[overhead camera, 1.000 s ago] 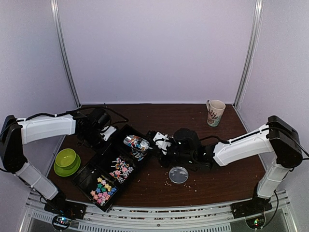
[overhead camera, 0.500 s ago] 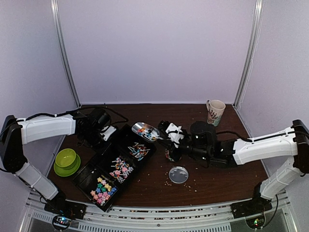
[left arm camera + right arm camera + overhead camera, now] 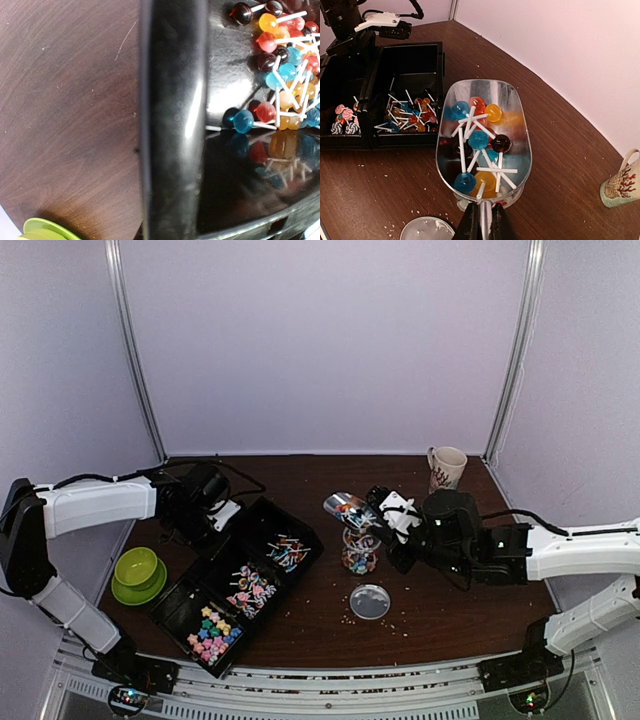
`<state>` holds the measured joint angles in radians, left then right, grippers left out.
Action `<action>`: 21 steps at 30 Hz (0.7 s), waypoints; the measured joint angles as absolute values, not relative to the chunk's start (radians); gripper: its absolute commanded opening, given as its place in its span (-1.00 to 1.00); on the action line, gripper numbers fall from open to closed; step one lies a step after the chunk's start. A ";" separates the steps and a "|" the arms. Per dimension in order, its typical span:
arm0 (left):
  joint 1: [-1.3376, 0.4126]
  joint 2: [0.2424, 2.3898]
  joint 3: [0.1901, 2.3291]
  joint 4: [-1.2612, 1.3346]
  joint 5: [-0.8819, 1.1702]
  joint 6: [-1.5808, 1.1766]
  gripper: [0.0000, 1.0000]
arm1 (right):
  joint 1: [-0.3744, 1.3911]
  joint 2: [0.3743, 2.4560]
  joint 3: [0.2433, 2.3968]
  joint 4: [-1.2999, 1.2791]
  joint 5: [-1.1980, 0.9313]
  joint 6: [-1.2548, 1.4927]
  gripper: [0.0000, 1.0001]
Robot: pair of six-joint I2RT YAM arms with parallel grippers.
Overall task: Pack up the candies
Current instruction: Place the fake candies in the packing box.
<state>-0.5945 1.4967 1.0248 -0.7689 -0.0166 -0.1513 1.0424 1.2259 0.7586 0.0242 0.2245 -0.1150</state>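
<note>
The brown table (image 3: 300, 635) sits inside pale purple walls. Closest to the arms, just in front of the jar (image 3: 359, 553), a round lid (image 3: 370, 601) lies flat. The jar stands open with some sweets inside.

Just above and behind the jar hangs the shiny scoop (image 3: 484, 142), held level and full of lollipops (image 3: 478, 139). The right gripper (image 3: 484, 224) is pinched tight on the scoop's thin handle.

Left of the jar is the black tray (image 3: 170, 125), with more candies (image 3: 250, 592) in its boxes. The left gripper (image 3: 222, 512) sits at the tray's far wall with its jaws narrow. I cannot tell if it pinches the wall. Far off to the right of the jar stands a mug (image 3: 446, 472).

To do this well, I think the scoop's open end should come right over the jar's mouth and then tip slowly. The long sticks could catch on the rim and spill.
</note>
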 measured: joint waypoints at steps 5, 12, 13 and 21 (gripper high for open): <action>-0.595 1.496 1.025 -0.769 -0.019 -0.151 -1.00 | 1.042 1.175 0.759 -0.076 0.267 -0.063 -1.00; -0.595 1.496 1.025 -0.769 -0.019 -0.152 -1.00 | 1.042 1.158 0.760 -0.216 0.302 0.023 -1.00; -0.595 1.496 1.025 -0.769 -0.019 -0.151 -1.00 | 1.042 1.155 0.760 -0.234 0.308 0.035 -1.00; -0.595 1.496 1.025 -0.769 -0.019 -0.152 -1.00 | 1.042 1.125 0.794 -0.390 0.343 0.138 -1.00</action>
<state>-0.5945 1.4960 1.0248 -0.7692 -0.0193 -0.1516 1.0420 1.1248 0.7944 -0.3901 0.3431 0.1375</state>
